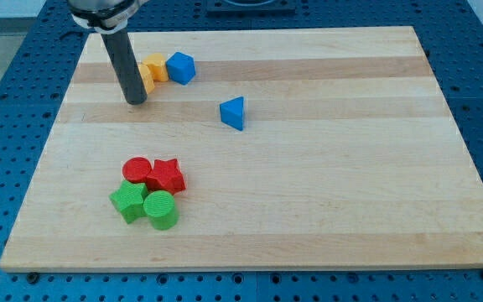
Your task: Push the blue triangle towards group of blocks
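Note:
The blue triangle (234, 112) lies on the wooden board, above the middle and a little to the left. My tip (137, 101) touches the board well to the triangle's left, just below and left of two yellow blocks. A group of blocks sits at the lower left: a red cylinder (137, 170), a red star (168, 175), a green star (127, 201) and a green cylinder (161, 210), all close together.
A blue block (180, 67) and two yellow blocks (153, 70) sit at the top left, partly behind the rod. The wooden board (325, 184) lies on a blue perforated table.

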### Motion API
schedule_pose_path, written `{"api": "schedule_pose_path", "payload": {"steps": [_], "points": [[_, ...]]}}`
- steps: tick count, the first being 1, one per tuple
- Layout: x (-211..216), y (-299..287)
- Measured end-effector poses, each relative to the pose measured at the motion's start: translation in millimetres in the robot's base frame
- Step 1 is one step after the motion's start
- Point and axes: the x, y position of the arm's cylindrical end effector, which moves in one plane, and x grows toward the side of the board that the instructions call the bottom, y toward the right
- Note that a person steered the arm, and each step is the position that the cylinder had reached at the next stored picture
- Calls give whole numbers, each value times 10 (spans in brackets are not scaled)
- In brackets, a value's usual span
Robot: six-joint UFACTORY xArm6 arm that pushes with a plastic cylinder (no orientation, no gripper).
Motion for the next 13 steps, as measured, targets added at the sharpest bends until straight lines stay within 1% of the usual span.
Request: {"api": "schedule_pose_path", "payload": {"steps": [1,2,3,4,5,6,7,9,10,11,12,13], "points": [[68,190],[-12,751],[-218,1295],[-163,1792],[176,1975],[490,1977],[545,1860],[206,1441],[145,1252],[243,1244],[456,1238],[479,1151]]}}
